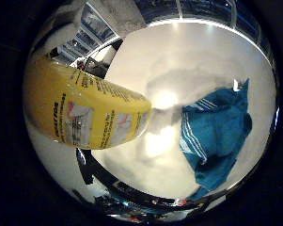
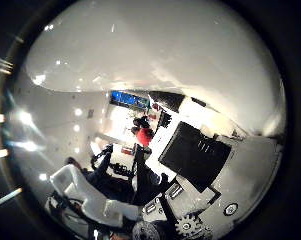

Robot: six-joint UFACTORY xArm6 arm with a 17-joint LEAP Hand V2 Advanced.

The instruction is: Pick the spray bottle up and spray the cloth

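Note:
The yellow spray bottle (image 1: 87, 113) has a printed label and lies close against my palm, filling much of the little finger side view. Its rounded end points towards the blue cloth (image 1: 216, 136). The cloth lies crumpled on the white table (image 1: 188, 52), a short way past the bottle's end. My right hand (image 2: 190, 170) shows as white and black finger parts with a gear, curled in front of the palm. The bottle's spray head is hidden, and I cannot tell whether the bottle touches the table.
The table's far edge (image 1: 197, 21) runs beyond the cloth, with windows behind it. Dark equipment and stands (image 2: 120, 175) fill the room past the table on the thumb side.

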